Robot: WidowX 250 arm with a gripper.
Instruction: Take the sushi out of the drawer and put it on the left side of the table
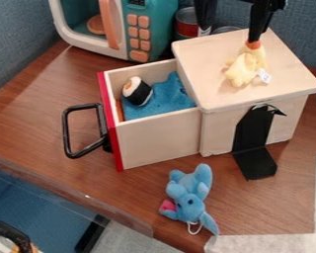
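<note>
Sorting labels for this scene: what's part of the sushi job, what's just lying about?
Job:
- black-and-white toy sushi
- pale wooden drawer with red front
- brown wood-grain table

Lying about:
- yellow plush toy
- blue plush animal
- teal-and-white toy microwave
- blue cloth

Brown table (42, 111), teal toy microwave (159, 29), pale drawer box (162, 140), black bracket (254, 162), blue plush toy (189, 193)

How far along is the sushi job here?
Done: the drawer is pulled open. In hand: no sushi; the gripper stands open by the wooden box. Left: the sushi is still in the drawer with the blue cloth, to be picked up and set on the table's left side.
</note>
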